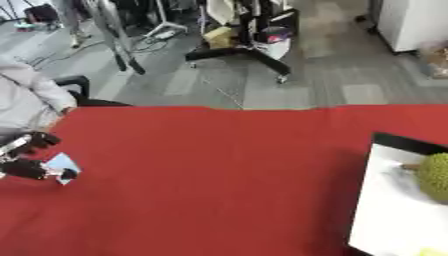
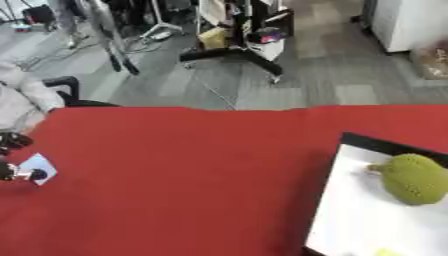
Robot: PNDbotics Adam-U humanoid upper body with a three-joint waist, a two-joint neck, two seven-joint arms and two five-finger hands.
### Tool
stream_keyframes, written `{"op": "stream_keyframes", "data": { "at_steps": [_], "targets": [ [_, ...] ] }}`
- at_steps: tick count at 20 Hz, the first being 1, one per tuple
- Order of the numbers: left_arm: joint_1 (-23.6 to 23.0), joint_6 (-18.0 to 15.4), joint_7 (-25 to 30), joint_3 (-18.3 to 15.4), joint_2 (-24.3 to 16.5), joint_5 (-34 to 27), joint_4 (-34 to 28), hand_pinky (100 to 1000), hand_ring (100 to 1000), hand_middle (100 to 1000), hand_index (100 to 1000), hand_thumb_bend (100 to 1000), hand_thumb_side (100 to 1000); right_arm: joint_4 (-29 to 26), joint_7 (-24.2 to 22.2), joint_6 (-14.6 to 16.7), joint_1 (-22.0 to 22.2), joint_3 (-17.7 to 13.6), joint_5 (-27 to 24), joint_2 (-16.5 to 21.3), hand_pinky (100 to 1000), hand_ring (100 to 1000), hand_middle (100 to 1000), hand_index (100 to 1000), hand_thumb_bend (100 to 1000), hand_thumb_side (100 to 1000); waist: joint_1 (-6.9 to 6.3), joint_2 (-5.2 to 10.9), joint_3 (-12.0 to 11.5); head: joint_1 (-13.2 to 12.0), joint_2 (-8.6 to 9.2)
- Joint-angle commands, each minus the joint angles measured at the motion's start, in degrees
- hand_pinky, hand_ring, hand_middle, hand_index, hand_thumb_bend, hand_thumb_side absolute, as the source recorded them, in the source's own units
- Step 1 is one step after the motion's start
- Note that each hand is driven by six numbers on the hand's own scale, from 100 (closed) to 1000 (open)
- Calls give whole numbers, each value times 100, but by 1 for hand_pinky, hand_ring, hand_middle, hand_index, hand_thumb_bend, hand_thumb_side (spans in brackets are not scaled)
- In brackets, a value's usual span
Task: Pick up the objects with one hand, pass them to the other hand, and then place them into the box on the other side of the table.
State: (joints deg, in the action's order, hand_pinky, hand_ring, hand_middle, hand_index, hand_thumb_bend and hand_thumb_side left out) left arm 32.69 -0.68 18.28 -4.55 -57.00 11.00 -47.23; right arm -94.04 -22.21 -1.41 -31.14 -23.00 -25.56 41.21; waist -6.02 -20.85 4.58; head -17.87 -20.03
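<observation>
Left hand (image 1: 26,157) cut off at edge, box (image 2: 350,210) cropped

Red-covered desk (image 1: 219,175) across the lower frame. Beyond its far edge, grey tiled floor (image 1: 350,75). At twelve o'clock, a black wheeled stand base (image 1: 241,54) (cluttered above, items unclear). At one o'clock, a white cabinet (image 1: 407,22). At ten o'clock, a black chair (image 1: 77,90).
</observation>
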Motion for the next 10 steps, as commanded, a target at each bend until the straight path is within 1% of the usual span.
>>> {"op": "stream_keyframes", "data": {
  "at_steps": [1, 6, 10],
  "targets": [
    [18, 63, 24, -91, -280, -94, 174, 915, 914, 822, 865, 885, 363, -181, 87, -45, -11, -126, 15, 261, 1000, 945, 990, 990, 124, 177, -69, -24, 19, -83, 115],
    [5, 140, -75, -115, -257, -160, 355, 917, 921, 825, 871, 882, 369, -213, 123, -48, 59, -205, 111, 254, 1000, 939, 985, 985, 108, 184, -112, -146, 103, -194, 188],
    [3, 205, -269, -143, -230, -263, 438, 911, 920, 822, 879, 881, 372, -215, 136, -24, 91, -250, 162, 241, 1000, 936, 981, 982, 101, 185, -123, -223, 146, -277, 236]
  ]
}}
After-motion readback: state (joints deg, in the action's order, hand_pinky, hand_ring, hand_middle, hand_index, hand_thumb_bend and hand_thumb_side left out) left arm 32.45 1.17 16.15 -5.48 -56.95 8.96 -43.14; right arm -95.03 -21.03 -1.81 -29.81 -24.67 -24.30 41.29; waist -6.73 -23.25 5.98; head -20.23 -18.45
